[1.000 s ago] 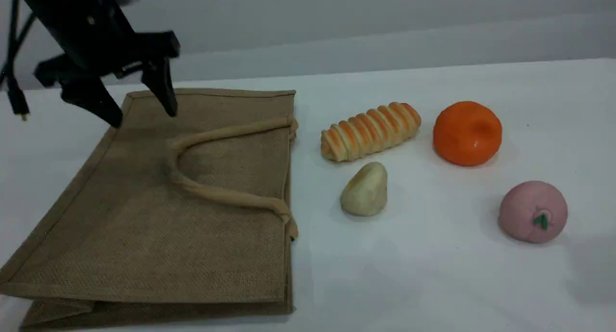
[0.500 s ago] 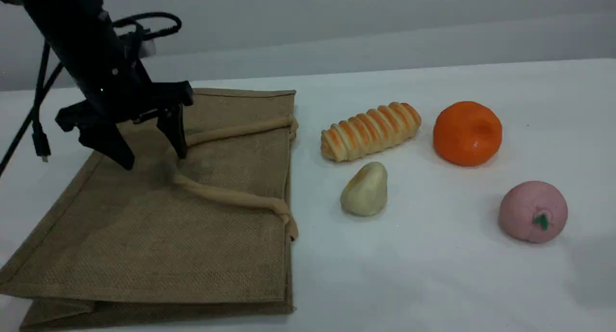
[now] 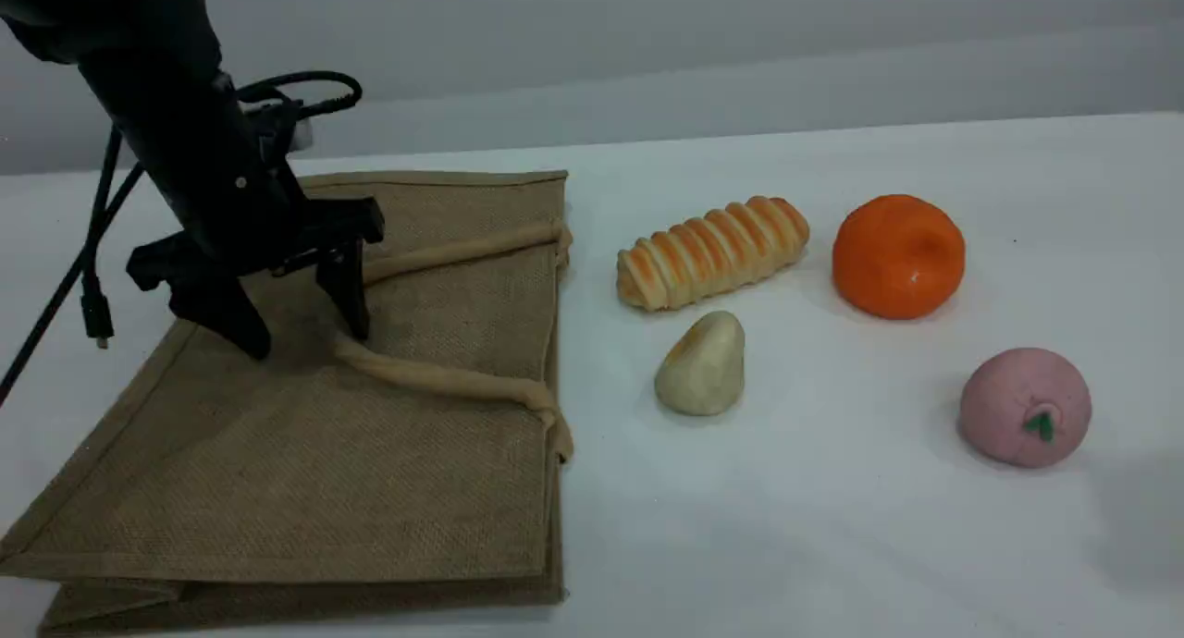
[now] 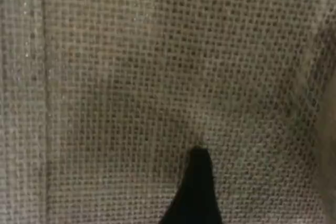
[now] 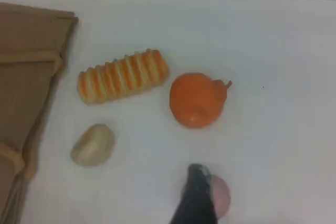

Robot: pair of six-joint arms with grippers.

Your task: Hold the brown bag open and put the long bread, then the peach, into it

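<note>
1. Scene view: the bag (image 3: 305, 453) is laid flat on the left of the white tabletop (image 3: 832, 545), with its handle (image 3: 444, 379) looped on top. The left claw (image 3: 310, 337) is spread wide with both tips down at the fabric, just beside the handle's bend; nothing is gripped. The long bread (image 3: 712, 252) lies to the right of the bag, with a pale lump (image 3: 701, 364) in front of it and an orange fruit (image 3: 897, 256) to its right. The peach (image 3: 1024, 407) is set nearest the right edge, well apart from the bag.
2. Left wrist view: the view is filled by woven fabric, against which one dark fingertip (image 4: 197, 192) is seen.
3. Right wrist view: the right claw (image 5: 197, 203) is held above the tabletop, opened wide. Only one fingertip is shown, and the peach is partly hidden behind it.
</note>
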